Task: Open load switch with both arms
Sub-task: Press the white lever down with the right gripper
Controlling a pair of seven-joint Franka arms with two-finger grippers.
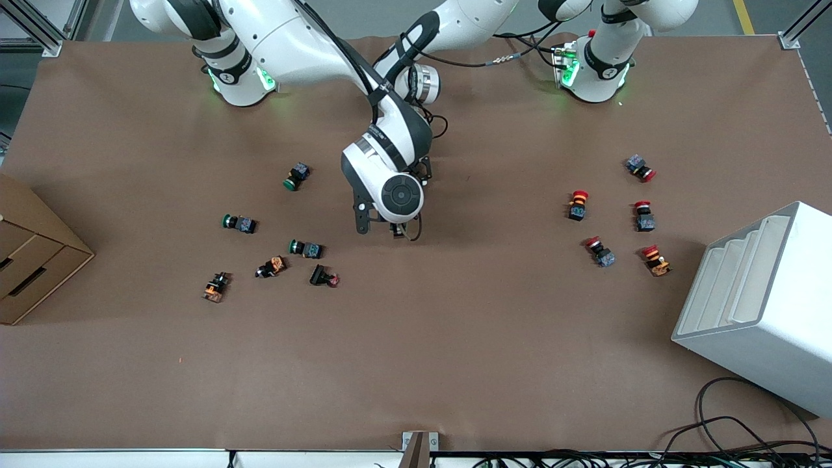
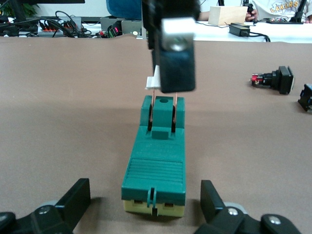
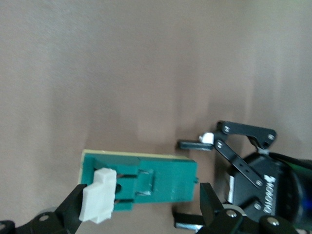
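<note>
Nearest the front camera, the white rack (image 1: 767, 305) sits at the left arm's end of the table and the cardboard box (image 1: 32, 260) at the right arm's end. A little farther from it lie the scattered green push buttons (image 1: 305, 248) and, well apart, the red push buttons (image 1: 599, 252), none of them touched.

Farther again, mid-table, is the load switch (image 2: 155, 165), flat on the brown table (image 1: 455, 364) and mostly hidden under the right arm's wrist in the front view. The left gripper (image 2: 145, 192) is low at one end of it, fingers spread to either side with a gap showing, so it brackets the green body rather than pinching it. The right gripper (image 3: 141, 214) hangs over the other end, also spread, with one finger right beside the white lever (image 2: 153, 80).

The lever stands up, its copper blades lifted clear of the body, but I'd judge the opening only partway done. The right gripper has still to push the lever the rest of the way over.
</note>
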